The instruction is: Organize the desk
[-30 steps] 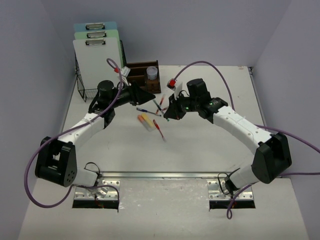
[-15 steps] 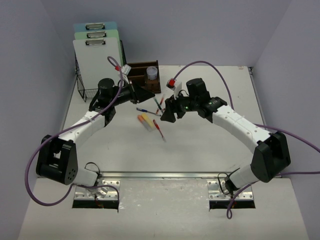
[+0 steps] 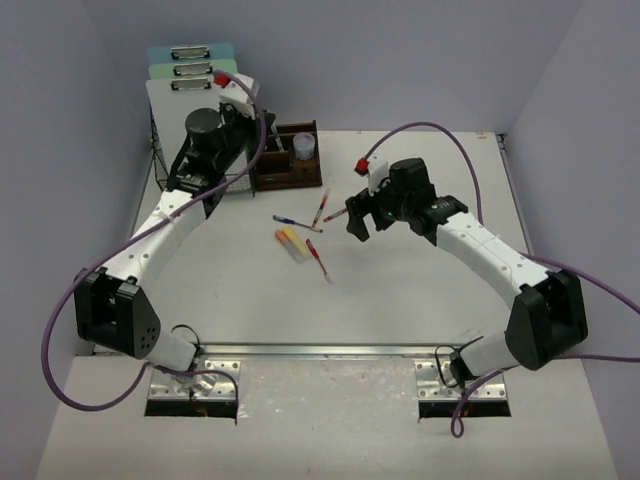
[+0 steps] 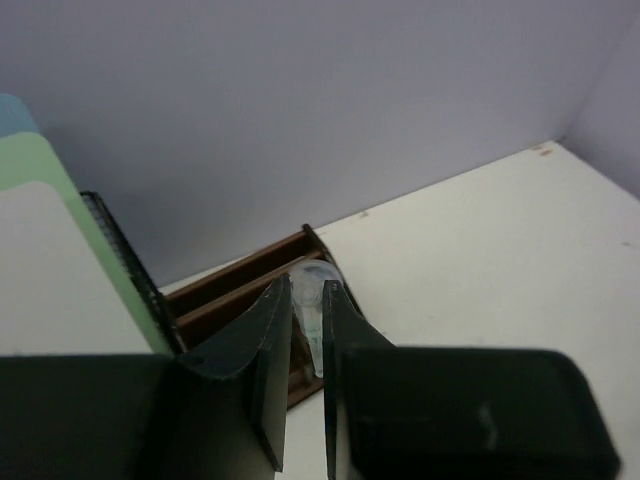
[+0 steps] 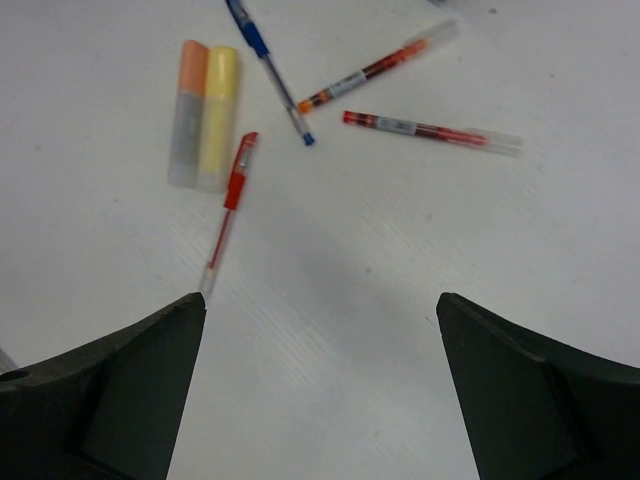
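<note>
- We find the desk [image 3: 420,290] to be the white top under both arms, with walls on three sides and a rail [image 3: 330,350] along its near edge.
- Left gripper [image 4: 306,290]: it is raised at the far left, just beside the clipboards [image 3: 195,115], and the organiser [image 3: 285,172] lies ahead of its tips. Its fingers [image 4: 262,350] stand nearly together, with only a narrow slit between them. A translucent thing [image 4: 312,330] shows in that slit — we cannot tell whether it is clamped there or is the cup [image 3: 304,147] seen beyond.
- Right gripper [image 5: 320,300]: it hangs low over mid-desk, right of the loose pens. Its fingers [image 5: 130,390] are spread wide with nothing between them.
- Loose items lie near the middle of the desk:
  - The orange highlighter [image 5: 188,110] and yellow highlighter [image 5: 218,115] lie side by side, touching.
  - The red pen [image 5: 228,210] lies just beside the yellow highlighter's near end.
  - The blue pen [image 5: 268,70] lies just beyond the highlighters, slanted.
  - The upper clear pen [image 5: 375,68] and lower clear pen [image 5: 430,130] both show red ink. They lie further right, near each other but apart.
- The cup sits in the organiser's right end.
- The organiser stands at the back of the desk, just right of the rack [image 3: 170,185] — the rack holds the clipboards upright.
</note>
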`<action>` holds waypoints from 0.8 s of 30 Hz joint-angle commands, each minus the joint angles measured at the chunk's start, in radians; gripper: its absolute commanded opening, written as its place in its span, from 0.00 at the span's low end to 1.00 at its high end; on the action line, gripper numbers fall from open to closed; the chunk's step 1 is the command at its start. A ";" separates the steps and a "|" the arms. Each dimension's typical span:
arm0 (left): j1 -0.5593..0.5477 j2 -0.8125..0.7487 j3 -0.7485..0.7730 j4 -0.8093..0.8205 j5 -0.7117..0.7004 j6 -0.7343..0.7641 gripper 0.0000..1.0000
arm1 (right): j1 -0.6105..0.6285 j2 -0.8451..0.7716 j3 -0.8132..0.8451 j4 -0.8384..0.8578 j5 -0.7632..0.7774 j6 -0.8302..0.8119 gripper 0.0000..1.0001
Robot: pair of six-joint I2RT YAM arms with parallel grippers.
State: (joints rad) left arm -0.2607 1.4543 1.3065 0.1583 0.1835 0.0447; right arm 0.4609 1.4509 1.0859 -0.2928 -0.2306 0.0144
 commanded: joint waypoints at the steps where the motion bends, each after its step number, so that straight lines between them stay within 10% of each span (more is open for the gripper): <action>1: -0.005 0.101 0.059 0.072 -0.157 0.223 0.00 | -0.064 -0.038 -0.010 0.003 0.015 -0.121 0.99; 24: 0.053 0.468 0.254 0.261 -0.164 0.261 0.00 | -0.168 0.033 -0.023 -0.021 -0.044 -0.118 0.99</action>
State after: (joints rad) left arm -0.2224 1.8887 1.5001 0.3615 0.0254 0.2933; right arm 0.2966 1.4785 1.0660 -0.3393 -0.2489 -0.1018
